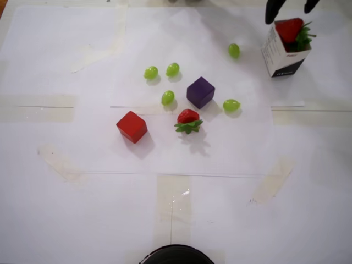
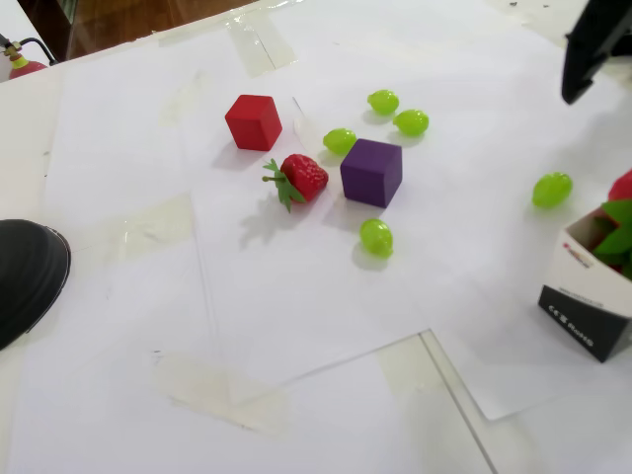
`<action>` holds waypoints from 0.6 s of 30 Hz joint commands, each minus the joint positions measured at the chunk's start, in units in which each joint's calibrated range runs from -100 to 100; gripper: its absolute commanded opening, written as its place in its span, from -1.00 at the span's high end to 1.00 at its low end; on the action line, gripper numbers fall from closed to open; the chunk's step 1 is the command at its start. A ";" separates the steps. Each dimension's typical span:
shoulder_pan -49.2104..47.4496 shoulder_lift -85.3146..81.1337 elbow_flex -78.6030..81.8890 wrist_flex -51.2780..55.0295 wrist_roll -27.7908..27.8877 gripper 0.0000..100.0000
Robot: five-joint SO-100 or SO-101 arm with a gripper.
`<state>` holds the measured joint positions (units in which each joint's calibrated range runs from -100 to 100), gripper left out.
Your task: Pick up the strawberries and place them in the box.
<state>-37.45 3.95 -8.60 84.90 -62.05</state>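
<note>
One strawberry is seen sticking out of the box; another strawberry is left on the paper beside the purple cube. The gripper is held above, jaws spread apart and empty.

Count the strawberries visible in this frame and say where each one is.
2. One strawberry lies on the paper just below the purple cube; another pokes out of the box mouth. More could be hidden deeper inside the box.
</note>
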 commanded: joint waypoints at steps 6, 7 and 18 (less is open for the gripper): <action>12.09 -1.03 -9.49 -0.91 6.15 0.43; 13.63 -0.17 -9.49 -1.49 6.89 0.43; 24.44 14.10 -8.40 -15.70 13.48 0.43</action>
<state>-15.66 16.58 -14.12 75.97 -50.67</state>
